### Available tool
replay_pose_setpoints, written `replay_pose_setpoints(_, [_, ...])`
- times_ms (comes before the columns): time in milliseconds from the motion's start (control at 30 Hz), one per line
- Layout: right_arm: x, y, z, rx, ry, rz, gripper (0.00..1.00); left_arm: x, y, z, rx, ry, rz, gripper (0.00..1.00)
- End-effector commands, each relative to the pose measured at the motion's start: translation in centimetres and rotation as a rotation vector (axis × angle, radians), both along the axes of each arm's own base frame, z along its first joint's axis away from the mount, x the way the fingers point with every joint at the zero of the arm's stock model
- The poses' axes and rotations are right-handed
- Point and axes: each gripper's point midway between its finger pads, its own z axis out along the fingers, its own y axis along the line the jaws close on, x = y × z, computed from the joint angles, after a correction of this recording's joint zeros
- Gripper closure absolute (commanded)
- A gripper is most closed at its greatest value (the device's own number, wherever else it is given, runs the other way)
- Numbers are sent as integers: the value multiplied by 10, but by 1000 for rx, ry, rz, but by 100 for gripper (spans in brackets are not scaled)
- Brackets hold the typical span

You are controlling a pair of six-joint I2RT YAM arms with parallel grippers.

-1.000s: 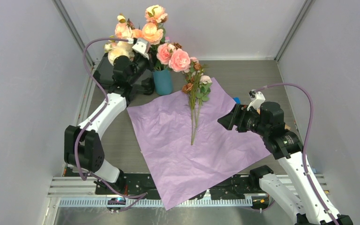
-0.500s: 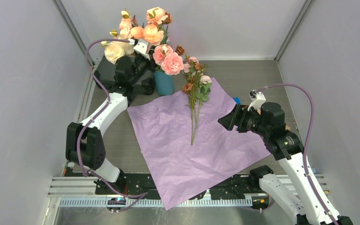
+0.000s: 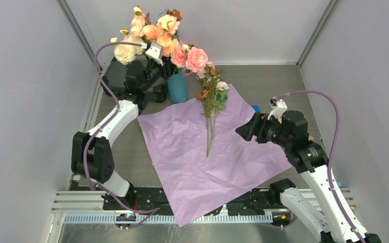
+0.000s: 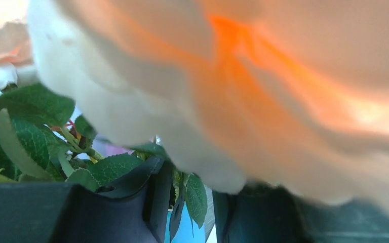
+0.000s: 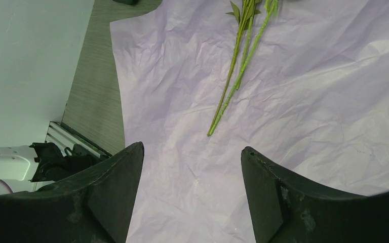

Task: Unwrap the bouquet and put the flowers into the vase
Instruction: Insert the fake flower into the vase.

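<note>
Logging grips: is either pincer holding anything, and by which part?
Right pincer: open, nothing held, above the paper. Left pincer: buried among the roses over the vase; whether it grips anything cannot be told.

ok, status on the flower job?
Right hand open, empty, over the paper. Left hand at the vase, grip unclear among blooms. Flowers lie on paper, unvased. Big peach roses crowd the vase mouth.

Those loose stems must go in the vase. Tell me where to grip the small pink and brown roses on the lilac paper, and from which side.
Grip the small pink and brown roses on their bare green stems, below the leaves. They lie flat on the crinkled lilac paper, so come straight down, jaws astride the stems; the open right end effector is nearest.
</note>
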Motion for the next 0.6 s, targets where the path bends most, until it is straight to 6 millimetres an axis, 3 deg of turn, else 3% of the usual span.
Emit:
replay_pose_setpoints(0, [1,0,8,15,-31,-6,25,-3,-1,27,-18,-54,-18,64])
replay_pose_setpoints(300, [1,0,8,18,-30,-6,24,-12,1,35,-22,-68,-18,42])
replay_pose_setpoints(567, [-1,0,7,22,-29,-5,25,-27,5,43,-51,-73,-23,28])
